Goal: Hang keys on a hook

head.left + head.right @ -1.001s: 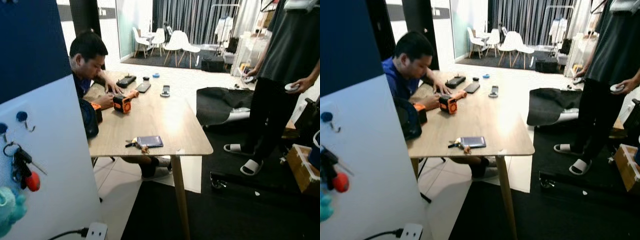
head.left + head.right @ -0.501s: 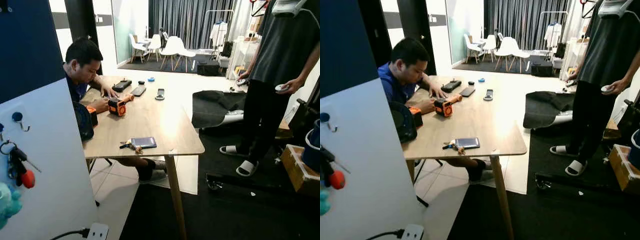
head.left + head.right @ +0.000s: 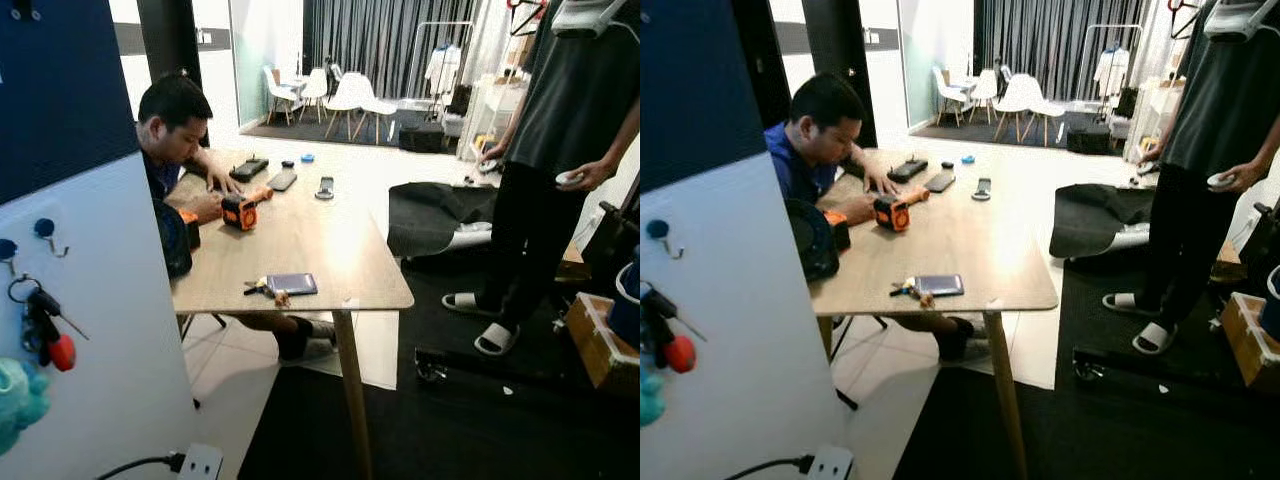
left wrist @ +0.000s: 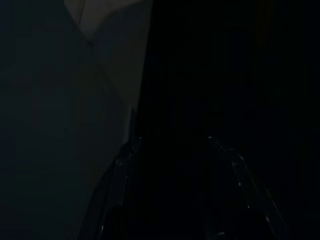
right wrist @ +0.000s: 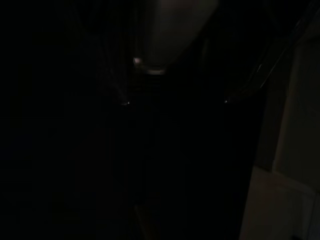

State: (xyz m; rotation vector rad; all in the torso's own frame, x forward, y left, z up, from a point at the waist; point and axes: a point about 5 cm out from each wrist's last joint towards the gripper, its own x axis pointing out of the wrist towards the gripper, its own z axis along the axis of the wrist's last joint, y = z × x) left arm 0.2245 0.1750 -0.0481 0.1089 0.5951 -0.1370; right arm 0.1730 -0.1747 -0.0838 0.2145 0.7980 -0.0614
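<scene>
Left gripper [image 4: 172, 150]: seen dimly in the dark left wrist view, its two black fingers [image 4: 117, 175] standing apart with a gap between them, nothing visible in that gap
Right gripper [image 5: 175, 102]: barely made out in the very dark right wrist view, faint glints marking two fingertips set apart from one another
Arms: both hang in shade, wrist views near black
</scene>
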